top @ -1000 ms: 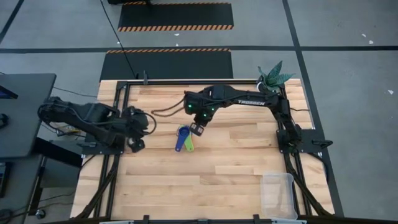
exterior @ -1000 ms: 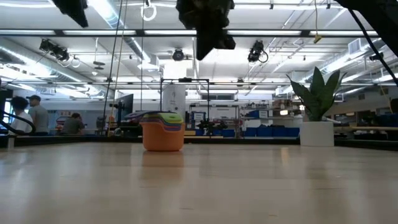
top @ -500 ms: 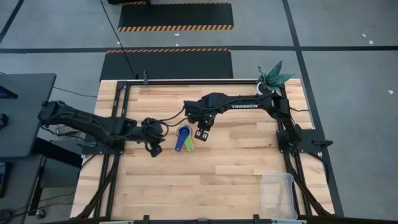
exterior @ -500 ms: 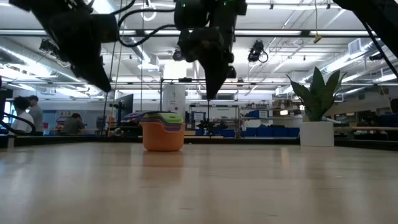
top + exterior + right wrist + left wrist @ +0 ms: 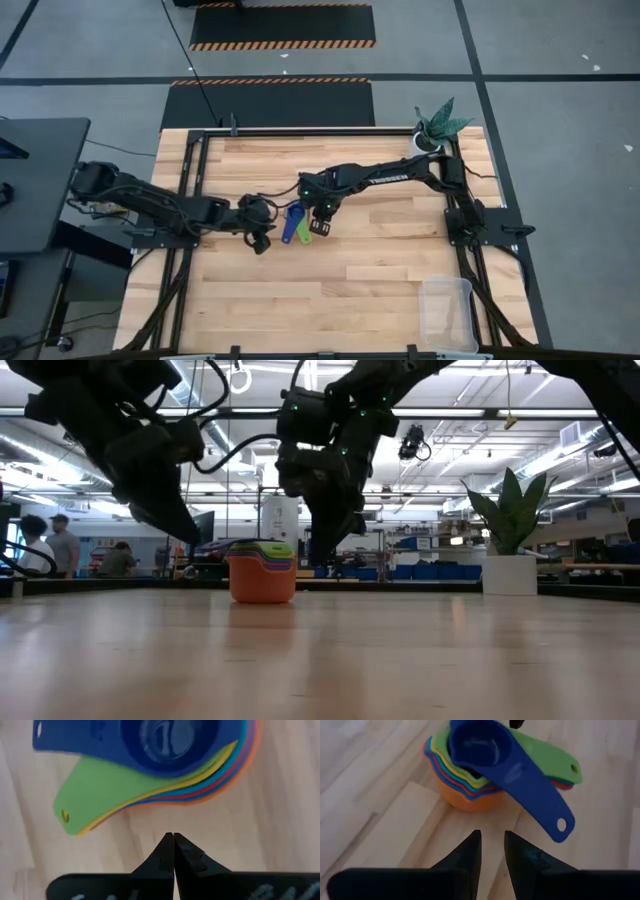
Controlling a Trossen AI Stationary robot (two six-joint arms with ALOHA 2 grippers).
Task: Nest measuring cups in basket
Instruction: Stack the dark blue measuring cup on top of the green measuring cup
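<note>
The measuring cups [image 5: 295, 222] stand nested in one stack on the table's middle, orange cup [image 5: 262, 582] at the bottom, a dark blue one [image 5: 479, 746] on top, with the handles fanned out. My left gripper [image 5: 492, 849] hangs low just left of the stack, fingers a little apart, nothing between them. My right gripper [image 5: 173, 838] is shut, pointing down just right of the stack by the green handle [image 5: 95, 787]. The clear basket [image 5: 447, 312] rests at the table's near right corner.
A white pot with a plant [image 5: 432, 132] stands at the far right corner, also seen in the low view as the pot [image 5: 510, 573]. Bare wood lies between the stack and the basket. People show far off in the room [image 5: 50, 545].
Both grippers have come down toward the stack. My left gripper has also gone toward the table's right, up close to the cups, and tipped further down. My right gripper has sunk beside the handles and rolled a little. The cups have kept still.
</note>
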